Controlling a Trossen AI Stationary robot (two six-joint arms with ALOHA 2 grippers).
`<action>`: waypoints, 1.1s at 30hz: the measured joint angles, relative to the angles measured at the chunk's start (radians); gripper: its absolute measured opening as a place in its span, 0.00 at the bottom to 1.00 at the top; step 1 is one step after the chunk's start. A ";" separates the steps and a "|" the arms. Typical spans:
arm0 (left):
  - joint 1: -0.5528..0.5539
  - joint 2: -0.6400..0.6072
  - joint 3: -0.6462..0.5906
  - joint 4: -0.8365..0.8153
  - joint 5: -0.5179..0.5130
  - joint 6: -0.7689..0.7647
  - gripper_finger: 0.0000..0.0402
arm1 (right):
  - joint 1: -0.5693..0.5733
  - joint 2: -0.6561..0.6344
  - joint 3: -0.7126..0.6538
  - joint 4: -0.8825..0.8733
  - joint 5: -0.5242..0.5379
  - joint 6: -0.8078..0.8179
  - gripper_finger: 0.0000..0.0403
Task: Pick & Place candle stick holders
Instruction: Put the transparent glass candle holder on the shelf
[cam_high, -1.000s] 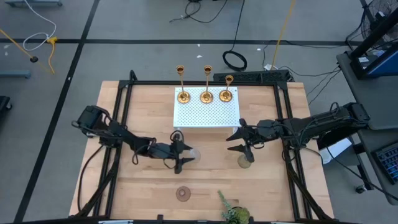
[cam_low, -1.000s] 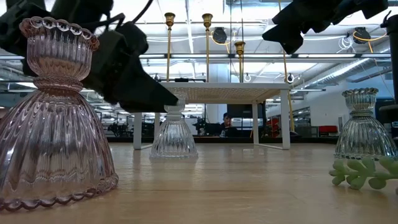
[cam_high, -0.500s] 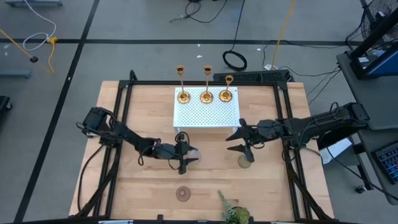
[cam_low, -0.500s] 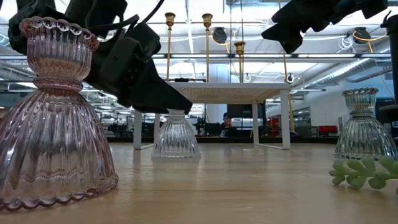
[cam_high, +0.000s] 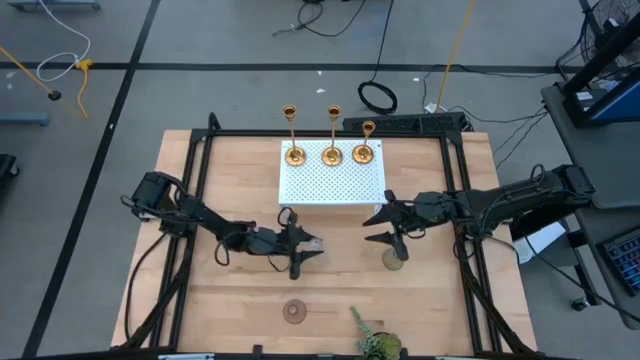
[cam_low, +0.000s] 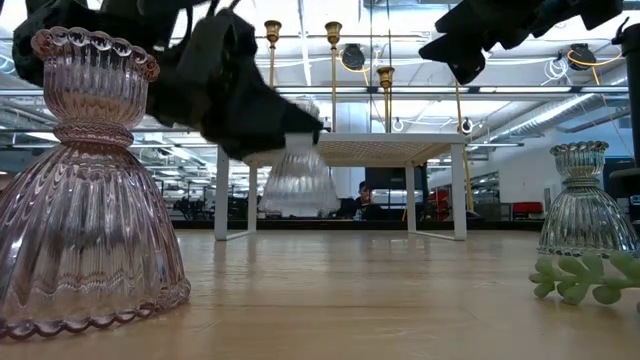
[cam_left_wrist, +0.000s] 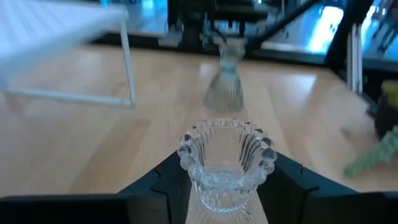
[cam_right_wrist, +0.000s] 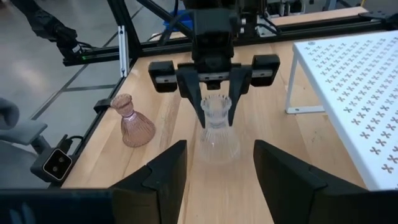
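Observation:
My left gripper (cam_high: 303, 247) is shut on the clear glass holder (cam_low: 298, 175), which is held above the table just in front of the white perforated stand (cam_high: 332, 177). Three gold candlesticks (cam_high: 332, 152) stand on their round bases along the stand's far edge. My right gripper (cam_high: 370, 229) is open and empty, in the air right of the clear holder and higher than the greenish glass holder (cam_high: 393, 258), which stands on its base. The pink glass holder (cam_high: 293, 310) stands near the table's front edge. My left gripper pinches the clear holder between its two fingers (cam_right_wrist: 196, 102), at the narrow neck just under the scalloped cup top (cam_left_wrist: 227, 163). The fingers come level from the table's left side. The holder hangs upright, its flared base (cam_low: 298, 205) lifted clear of the table.
A green leafy sprig (cam_high: 372, 343) lies at the front edge, right of the pink holder. The stand's thin white legs (cam_low: 458, 190) rise just behind the lifted holder. Black frame rails (cam_high: 190, 210) run along the table's left and right sides.
My left gripper has moved a little toward the table's right, taken hold of the clear holder and raised it. The holder stood on the table half a second ago and now hangs upright, clear of the wood. My right arm has kept still.

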 joint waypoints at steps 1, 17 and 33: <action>0.000 -0.012 0.000 0.012 -0.006 0.007 0.41 | 0.000 0.000 0.000 0.005 0.000 0.000 0.44; 0.134 -0.399 0.002 -0.155 -0.075 0.161 0.40 | 0.000 0.000 0.000 0.022 0.000 0.000 0.44; 0.363 -0.436 0.001 -0.351 -0.115 0.141 0.43 | 0.000 0.000 0.000 0.022 0.000 0.000 0.44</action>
